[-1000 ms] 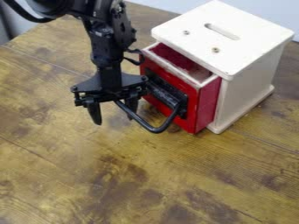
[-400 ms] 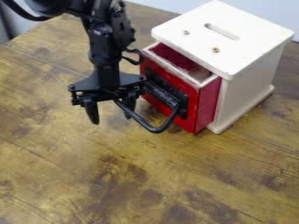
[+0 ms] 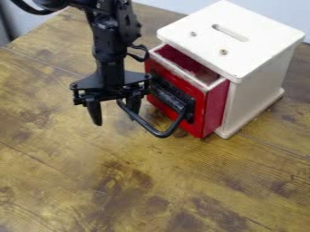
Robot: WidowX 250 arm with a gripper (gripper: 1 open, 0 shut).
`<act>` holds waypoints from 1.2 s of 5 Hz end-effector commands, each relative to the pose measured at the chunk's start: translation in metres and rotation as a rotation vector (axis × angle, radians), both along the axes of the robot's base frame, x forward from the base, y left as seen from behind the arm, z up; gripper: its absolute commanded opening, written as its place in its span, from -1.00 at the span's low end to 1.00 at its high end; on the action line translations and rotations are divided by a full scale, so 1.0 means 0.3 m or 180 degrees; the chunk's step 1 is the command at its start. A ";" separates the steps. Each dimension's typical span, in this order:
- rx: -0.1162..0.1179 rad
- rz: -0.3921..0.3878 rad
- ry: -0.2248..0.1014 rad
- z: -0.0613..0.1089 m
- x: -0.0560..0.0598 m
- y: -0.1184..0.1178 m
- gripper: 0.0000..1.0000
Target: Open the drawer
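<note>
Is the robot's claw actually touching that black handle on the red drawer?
Cannot tell. The one camera view shows the gripper right beside the handle of the drawer, its fingers overlapping the loop's near end, but from this angle neither contact nor a gap shows plainly.

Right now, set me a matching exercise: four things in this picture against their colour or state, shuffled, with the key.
Things:
1. drawer
2. handle
3. cabinet
4. pincer

Descriptions:
A. cream-white, slots on top
B. red, pulled partly out
C. hangs beside the handle, fingers pointing down at the table
D. black loop

Pairs: 1-B, 2-D, 3-A, 4-C
</note>
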State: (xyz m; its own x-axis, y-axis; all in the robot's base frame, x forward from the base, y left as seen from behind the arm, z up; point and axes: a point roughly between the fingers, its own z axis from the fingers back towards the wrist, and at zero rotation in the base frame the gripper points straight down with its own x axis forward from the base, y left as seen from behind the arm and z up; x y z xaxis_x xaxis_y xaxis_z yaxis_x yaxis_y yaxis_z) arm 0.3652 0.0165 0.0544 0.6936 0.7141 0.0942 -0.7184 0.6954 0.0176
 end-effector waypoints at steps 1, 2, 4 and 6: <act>-0.0024 0.0581 -0.0398 0.028 0.041 0.026 -1.00; 0.0009 0.0739 -0.0383 0.045 0.039 0.048 -1.00; 0.0063 0.0937 -0.0394 0.038 0.057 0.081 -1.00; -0.0061 0.0896 -0.0475 0.067 0.064 0.099 -1.00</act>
